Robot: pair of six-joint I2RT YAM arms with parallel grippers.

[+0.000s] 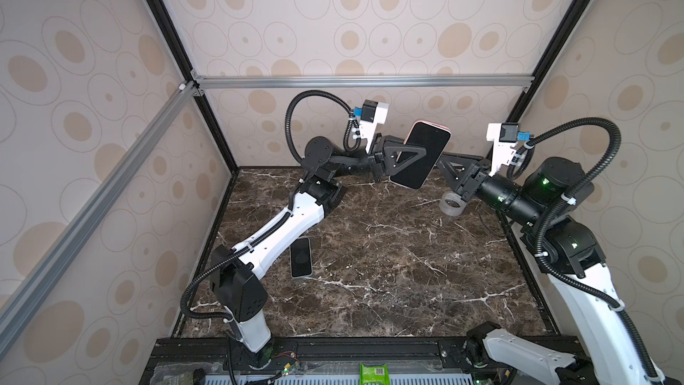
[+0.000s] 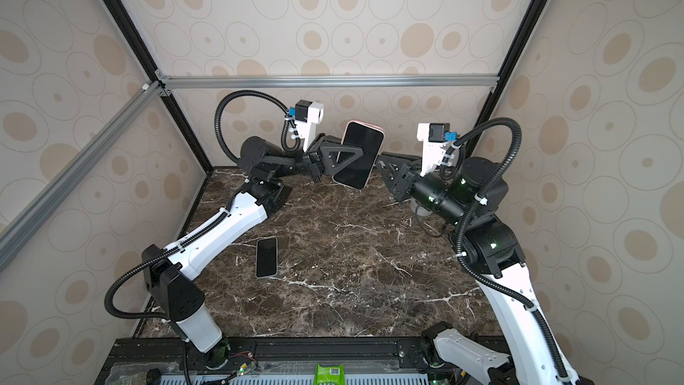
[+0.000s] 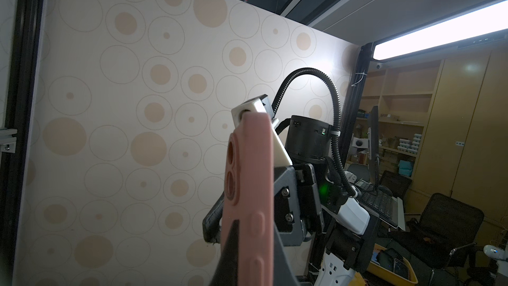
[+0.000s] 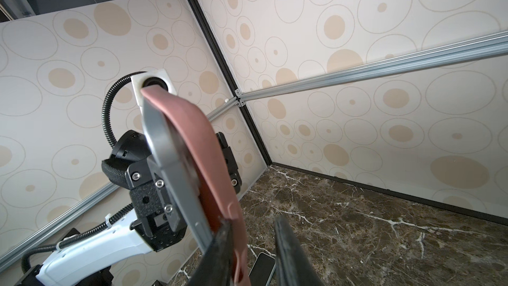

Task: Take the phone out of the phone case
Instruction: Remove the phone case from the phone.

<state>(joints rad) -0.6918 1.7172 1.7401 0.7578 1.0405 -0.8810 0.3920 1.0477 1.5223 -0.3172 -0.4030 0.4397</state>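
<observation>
Phone (image 1: 431, 146) is held in mid-air over the far side of the tabletop (image 1: 388, 272), tilted, screen toward the top cameras, between the two grippers. It is not out yet: the pink case (image 3: 247, 188) is seen round its back and rim in both top views. Partial release is indicated in the right wrist view, where the case is bowed away from the grey phone body along one long edge. How the opposite edge and the corners are seated cannot be judged. Left gripper (image 1: 418, 151): jaws closed down on the phone, one across the screen and the other behind the case, so phone and case are clamped together. Right gripper (image 4: 252, 220): jaws part open at the other long side. The case lip is seen lying against one jaw with a clear gap to the other, so no clamp on it is shown. Judged roughly mid-task: the phone is lifted and presented, and one edge is started. Left to do: the rest of the rim is to be peeled, the two parts separated and set down. A second phone (image 1: 300, 257) lies flat on the tabletop beside the left arm, well apart from the work. A tape roll (image 1: 451, 203) sits below the right wrist. Neither is involved.
</observation>
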